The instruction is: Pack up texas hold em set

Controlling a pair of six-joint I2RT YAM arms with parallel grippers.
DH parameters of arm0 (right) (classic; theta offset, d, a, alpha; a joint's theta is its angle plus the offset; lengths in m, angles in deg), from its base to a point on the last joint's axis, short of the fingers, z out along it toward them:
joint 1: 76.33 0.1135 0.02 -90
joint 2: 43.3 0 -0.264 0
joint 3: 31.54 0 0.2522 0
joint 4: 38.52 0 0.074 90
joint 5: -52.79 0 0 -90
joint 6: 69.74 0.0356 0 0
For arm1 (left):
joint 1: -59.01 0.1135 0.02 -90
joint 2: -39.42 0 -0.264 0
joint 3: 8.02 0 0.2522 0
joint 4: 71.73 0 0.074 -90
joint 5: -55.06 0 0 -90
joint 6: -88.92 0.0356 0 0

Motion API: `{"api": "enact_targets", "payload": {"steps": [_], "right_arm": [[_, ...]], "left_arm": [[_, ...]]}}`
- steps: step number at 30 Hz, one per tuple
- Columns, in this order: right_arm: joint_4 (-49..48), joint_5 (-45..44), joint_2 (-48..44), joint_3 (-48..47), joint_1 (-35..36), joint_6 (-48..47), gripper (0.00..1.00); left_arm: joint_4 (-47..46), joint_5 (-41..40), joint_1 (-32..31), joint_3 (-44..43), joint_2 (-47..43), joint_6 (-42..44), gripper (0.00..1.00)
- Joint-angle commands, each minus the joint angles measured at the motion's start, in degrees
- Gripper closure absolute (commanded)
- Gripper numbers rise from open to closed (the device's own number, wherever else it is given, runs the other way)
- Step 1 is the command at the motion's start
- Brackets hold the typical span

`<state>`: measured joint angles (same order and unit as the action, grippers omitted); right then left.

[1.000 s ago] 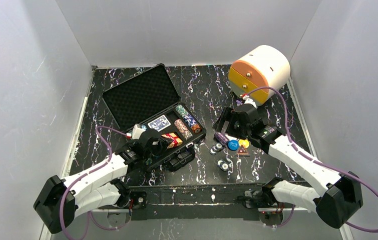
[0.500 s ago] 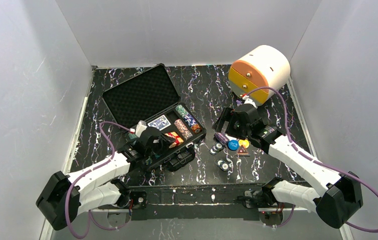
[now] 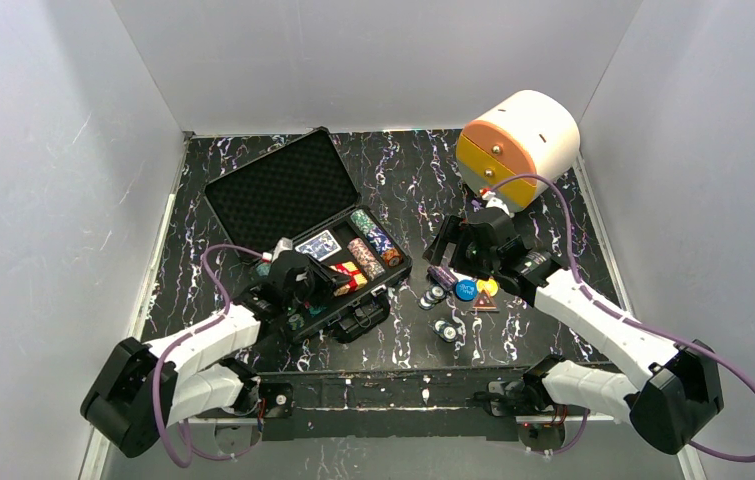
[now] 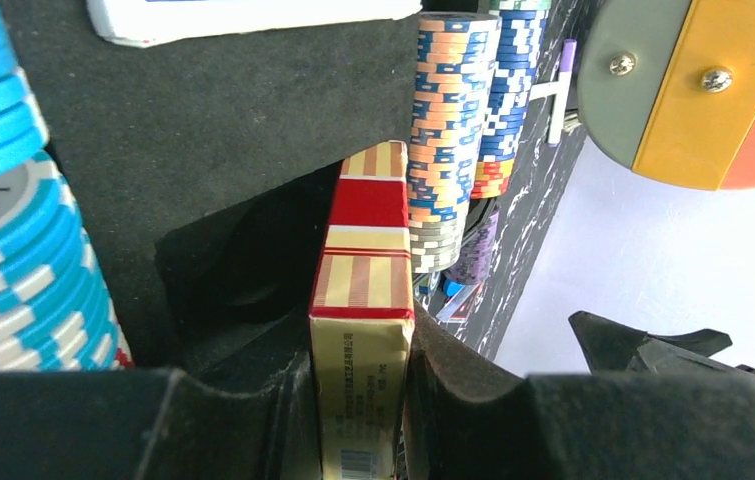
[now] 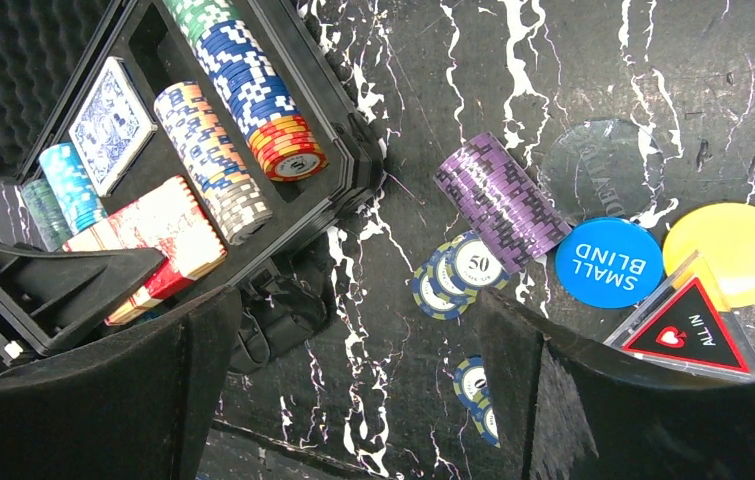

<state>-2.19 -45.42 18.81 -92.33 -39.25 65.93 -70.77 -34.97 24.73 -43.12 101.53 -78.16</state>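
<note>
— Where do we find the set?

— The black case [image 3: 278,195] lies open on the left half of the counter [image 3: 408,175], with its lid tipped back. In its tray we see a blue-and-white chip row [image 5: 243,85], an orange-and-grey chip row [image 5: 211,150], a light-blue chip stack [image 5: 71,178] and a blue-backed deck [image 5: 108,120].

— And the left jaws?

— Narrow, clamped on the near end of the red-and-gold deck [image 4: 363,300]. They hold it over the front of the tray, beside a dark foam recess [image 4: 243,270]. We cannot quite tell whether the deck's far end touches the foam.

— What do we have outside the case?

— On the counter to its right lies a purple chip row [image 5: 498,200], with a few loose blue-and-white chips [image 5: 453,272] just beside its near end. Near these we see a clear disc [image 5: 601,170], a blue SMALL BLIND button [image 5: 608,262], a yellow button [image 5: 743,252] and a triangular ALL IN marker [image 5: 691,330].

— The right jaws?

— Spread wide above those loose pieces, holding nothing. Behind them, in the far right corner, we see the cream-and-orange round box [image 3: 533,135].
</note>
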Motion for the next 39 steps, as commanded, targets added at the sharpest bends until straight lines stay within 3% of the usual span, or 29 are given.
{"api": "enact_targets", "payload": {"steps": [1,5,12,15,22,29,39], "right_arm": [[-1.52,0.37,-0.08,-0.12,-0.2,-0.26,0.06],[-1.74,0.74,0.44,0.22,-0.2,-0.3,0.06],[-2.38,2.69,1.39,-0.23,-0.21,-1.46,0.06],[-2.22,2.86,1.37,-0.26,-0.18,-1.98,0.06],[-2.71,3.38,1.35,0.0,-0.23,-1.86,0.06],[-2.53,3.29,1.94,-0.49,-0.22,-2.25,0.06],[-2.35,3.15,1.53,-0.28,-0.19,-1.57,0.06]], "left_arm": [[16.61,-5.19,0.07,-4.5,0.68,2.97,0.75],[17.53,-6.08,0.05,-4.19,-2.17,3.17,0.66],[19.55,-3.03,0.08,-8.7,-1.23,2.38,0.31],[23.4,-2.55,0.07,-12.07,-0.51,2.38,0.25],[33.53,-6.31,0.09,-16.43,-2.78,2.16,0.2],[37.8,-7.84,0.09,-18.0,-3.58,4.49,0.17],[38.13,-9.51,0.07,-18.26,-2.19,7.32,0.31]]}}
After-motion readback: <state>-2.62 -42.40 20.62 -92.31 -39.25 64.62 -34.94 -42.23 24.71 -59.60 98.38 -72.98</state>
